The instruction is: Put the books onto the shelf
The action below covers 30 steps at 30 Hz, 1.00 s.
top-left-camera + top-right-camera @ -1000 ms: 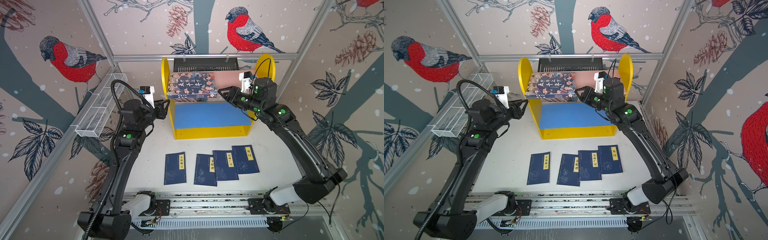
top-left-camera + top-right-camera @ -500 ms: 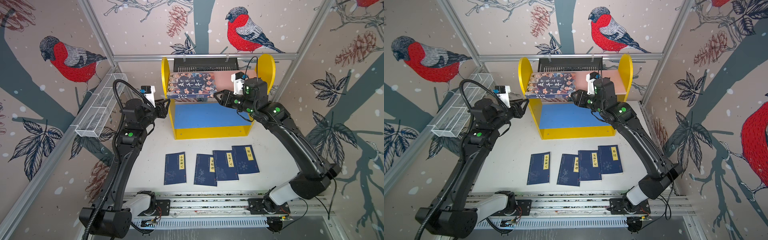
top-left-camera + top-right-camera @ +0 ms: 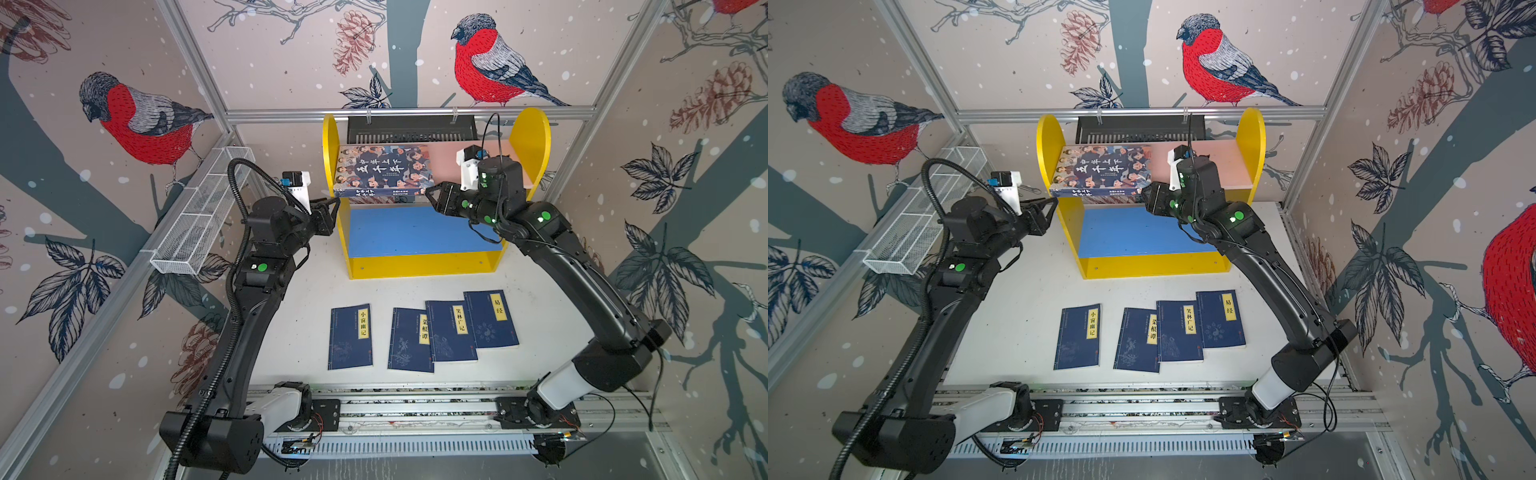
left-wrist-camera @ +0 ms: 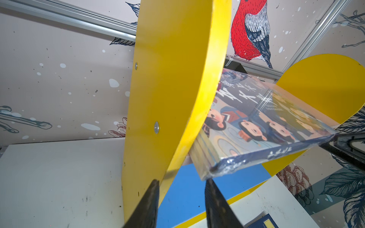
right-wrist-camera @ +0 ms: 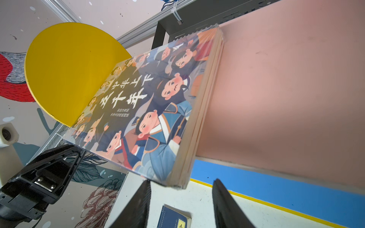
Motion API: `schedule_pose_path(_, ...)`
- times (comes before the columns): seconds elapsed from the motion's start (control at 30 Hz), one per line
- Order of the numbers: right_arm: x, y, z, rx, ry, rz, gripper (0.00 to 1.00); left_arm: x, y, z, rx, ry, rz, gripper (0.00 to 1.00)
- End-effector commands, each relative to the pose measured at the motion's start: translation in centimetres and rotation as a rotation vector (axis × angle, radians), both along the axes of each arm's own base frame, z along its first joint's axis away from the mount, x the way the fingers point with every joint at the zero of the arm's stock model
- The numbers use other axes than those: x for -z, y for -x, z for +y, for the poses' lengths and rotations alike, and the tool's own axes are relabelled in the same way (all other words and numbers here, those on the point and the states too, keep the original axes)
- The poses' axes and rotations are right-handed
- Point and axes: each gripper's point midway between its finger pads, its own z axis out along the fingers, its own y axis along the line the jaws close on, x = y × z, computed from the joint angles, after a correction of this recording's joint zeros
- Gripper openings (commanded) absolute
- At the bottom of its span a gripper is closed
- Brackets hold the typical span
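The large cartoon-cover book (image 3: 382, 170) lies flat on the pink upper board (image 3: 446, 160) of the yellow shelf (image 3: 419, 266), at its left end, with its front edge overhanging. My left gripper (image 3: 332, 203) is open at the shelf's left side panel (image 4: 167, 88); one finger is outside the panel and one inside, below the book's corner (image 4: 256, 122). My right gripper (image 3: 430, 195) is open and empty just in front of the book's right front corner (image 5: 146, 110). Several thin navy books (image 3: 350, 336) (image 3: 409, 340) (image 3: 451, 330) (image 3: 490, 318) lie on the table in front.
A white wire basket (image 3: 199, 216) hangs on the left wall beside my left arm. A black slotted tray (image 3: 411, 129) hangs on the rail behind the shelf. The blue lower board (image 3: 415, 228) is bare. The arms' base rail (image 3: 415, 407) runs along the front.
My right gripper has shifted left along the shelf front towards the big book's right corner. The left arm has shifted slightly; the books have not visibly moved.
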Motion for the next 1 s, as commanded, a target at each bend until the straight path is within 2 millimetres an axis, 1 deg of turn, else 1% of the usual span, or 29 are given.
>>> schedule_pose_path(0.0, -0.2, -0.4, -0.2, 0.017, 0.023, -0.021, 0.51, -2.2, -0.2, 0.0, -0.003, 0.015, -0.084, 0.40)
schedule_pose_path(0.23, -0.2, -0.7, -0.1, 0.029, 0.028, -0.025, 0.51, -2.6, -0.3, 0.0, -0.003, 0.017, -0.094, 0.40)
schedule_pose_path(0.63, -0.7, -1.0, -0.3, 0.045, 0.038, -0.035, 0.52, -2.2, -1.2, 0.1, -0.016, 0.030, -0.074, 0.40)
schedule_pose_path(0.97, -0.1, -1.8, 0.0, 0.052, 0.058, -0.032, 0.52, -2.0, -1.5, 0.3, -0.029, 0.028, -0.072, 0.40)
